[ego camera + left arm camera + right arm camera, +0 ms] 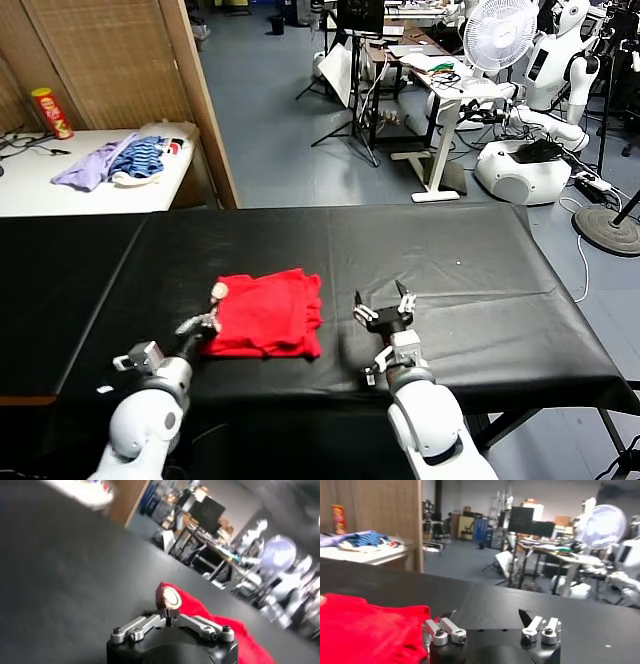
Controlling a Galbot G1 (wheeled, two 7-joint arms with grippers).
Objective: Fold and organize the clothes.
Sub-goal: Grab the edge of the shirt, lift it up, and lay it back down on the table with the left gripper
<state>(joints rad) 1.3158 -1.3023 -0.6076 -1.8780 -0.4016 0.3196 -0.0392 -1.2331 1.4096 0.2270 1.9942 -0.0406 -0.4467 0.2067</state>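
The clothes are one red T-shirt (268, 315), lying folded and a little rumpled on the black table (450, 250), near its front edge. My left gripper (216, 296) is at the shirt's left edge, shut. In the left wrist view the red T-shirt (210, 612) rises to a peak right at the closed left gripper (167, 600), so the cloth looks pinched. My right gripper (382, 297) stands open just right of the shirt, above bare table, with nothing between its fingers. The right wrist view shows the right gripper (487, 615) beside the T-shirt (365, 625).
A white side table at the back left carries a heap of lilac and blue-striped garments (120, 160) and a red can (50, 112). Beyond the black table are a wooden post, a fan (500, 30), stands and other robots.
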